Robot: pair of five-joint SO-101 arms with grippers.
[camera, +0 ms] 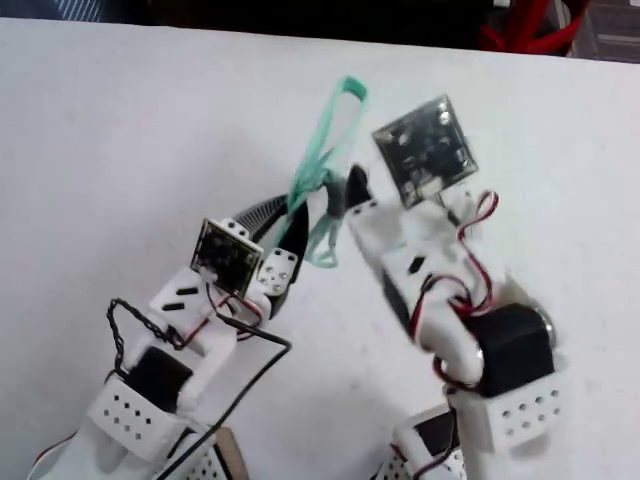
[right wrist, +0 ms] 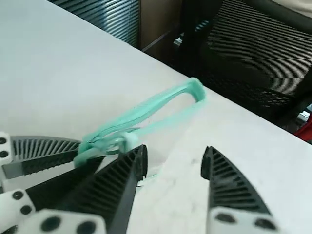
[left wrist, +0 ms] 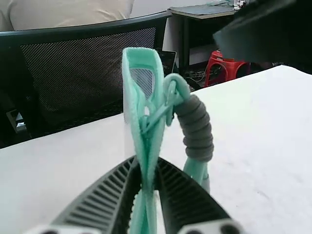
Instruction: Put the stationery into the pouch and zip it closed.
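1. Pouch (camera: 325, 150), clear with teal trim: held off the table (camera: 120, 130) above its middle, somewhat toward the far edge. Seen edge-on, with its long axis rising from the pinch point away toward that edge.
2. Left gripper (left wrist: 146, 190): ribbed jaws pressed together on the pouch's near end, carrying it.
3. Right gripper (right wrist: 173, 168): jaws spread, gripping nothing, just beside the pouch's right flank. One jaw tip at the trim; contact impossible to tell. Probably the free arm for the zipping.
4. Grey ribbed grip (left wrist: 197, 129), seemingly a pen's: just beside the teal trim; inside or not, cannot tell.
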